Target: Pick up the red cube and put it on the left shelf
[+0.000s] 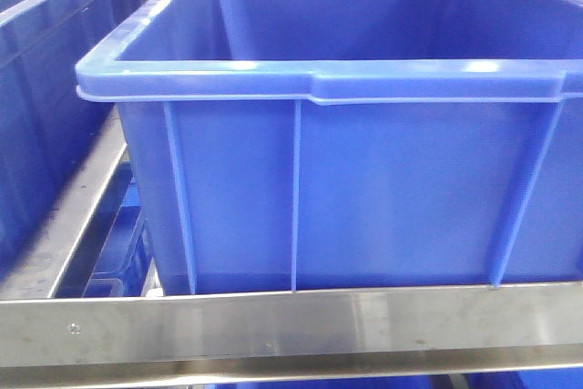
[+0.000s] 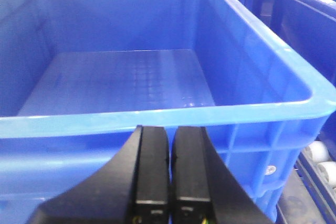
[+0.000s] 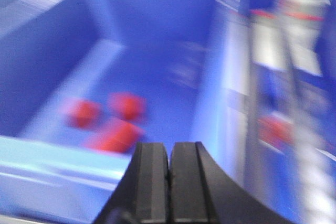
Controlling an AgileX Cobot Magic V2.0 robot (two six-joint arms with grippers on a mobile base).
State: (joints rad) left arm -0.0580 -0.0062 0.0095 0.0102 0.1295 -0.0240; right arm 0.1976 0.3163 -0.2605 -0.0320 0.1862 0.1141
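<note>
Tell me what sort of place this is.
Probably a warehouse or factory storage area: large ribbed blue plastic crates sit on a brushed stainless-steel rack rail, and another blue crate holds loose red blocks.

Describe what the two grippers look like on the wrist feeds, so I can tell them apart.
They look alike. The left gripper has two flat black fingers widening into a dark wedge-shaped body, with small yellow-green marks at the base. The right gripper shows the same black fingers and flared body; no markings visible there, in a blurred view.
</note>
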